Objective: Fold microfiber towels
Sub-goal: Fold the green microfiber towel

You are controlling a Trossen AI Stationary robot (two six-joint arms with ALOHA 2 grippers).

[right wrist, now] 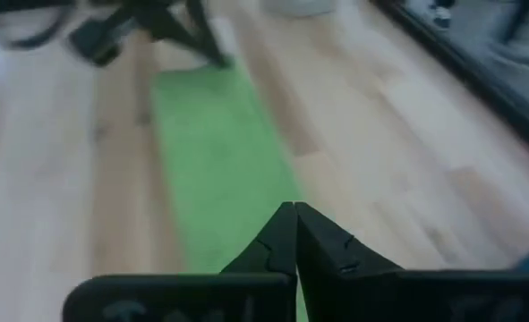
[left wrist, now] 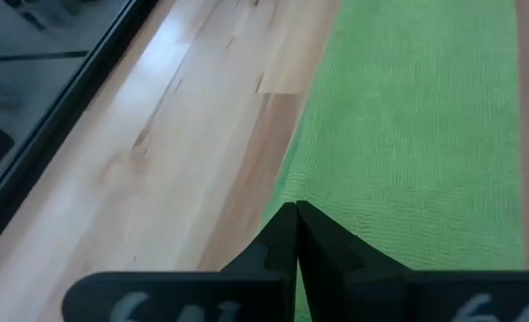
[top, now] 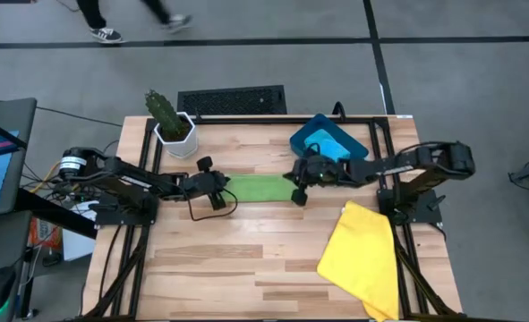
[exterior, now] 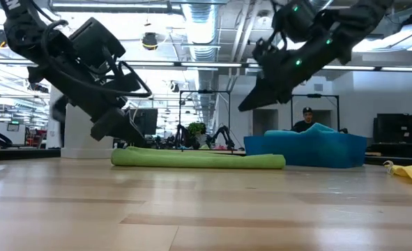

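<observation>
Both pairs of jaws are clenched. The left gripper (left wrist: 296, 224) has its tips closed at one short end of the folded strip of green microfiber cloth (top: 259, 188), but whether they are pinching its edge cannot be made out. The right gripper (right wrist: 294, 224) is closed at the opposite end, with no cloth between its tips.

The green towel lies as a long narrow band on the wooden slatted table (top: 246, 259), with a gripper at each end. The step in hand looks like a further fold of this strip; the next move probably calls for lifting one end and carrying it over to the other.

A larger bright yellow cloth (top: 362, 255) lies spread flat near the table's right corner, partly hanging over the edge. The dark teal plastic bin (top: 328, 139) behind holds something blue, its contents hard to tell.
</observation>
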